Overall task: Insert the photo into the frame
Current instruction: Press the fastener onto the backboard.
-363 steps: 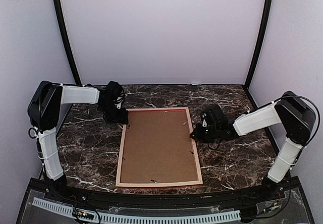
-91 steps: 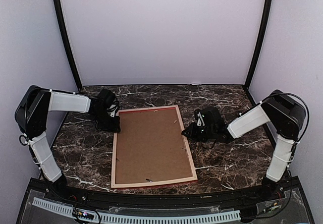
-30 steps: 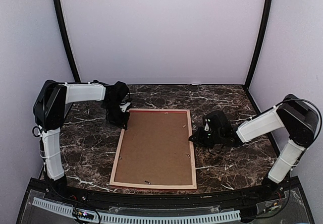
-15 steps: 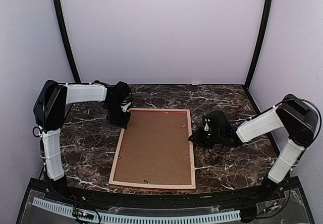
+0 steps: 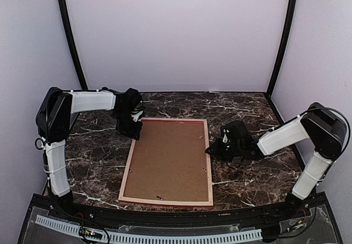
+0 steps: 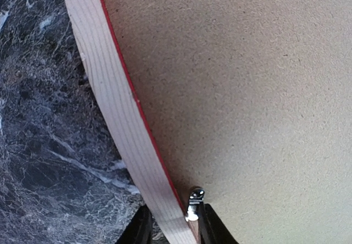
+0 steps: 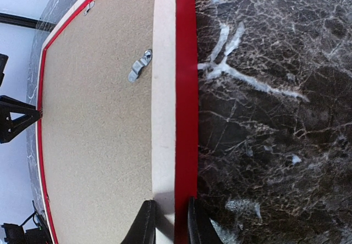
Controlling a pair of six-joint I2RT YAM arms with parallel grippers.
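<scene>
Reaching where, the left arm?

— From its shoulder out left of the frame (image 7: 164, 117), the white forearm runs level toward the frame's far-left corner, wrist bent down. The left gripper (image 5: 133, 133) sits at that corner.

And its pincer?

— Its fingers (image 6: 140, 230) straddle the pale rail beside a small metal clip (image 6: 193, 203), only a little apart. Whether they pinch the rail or merely flank it, I cannot tell.

The right arm?

— Elbow raised well right of the frame, forearm slanting down and in, low over the table (image 5: 93, 156). The right gripper (image 5: 212, 149) meets the frame's right rail about halfway along.

Clenched?

— Yes. One finger presses the pale back of the rail, the other its red outer edge, so it is grasping the frame.

How does the frame lie?

— Flat on the table between the two arms, back side up, the brown backing board (image 5: 170, 159) showing. Its long axis runs from near to far, the near end leaning slightly left.
</scene>
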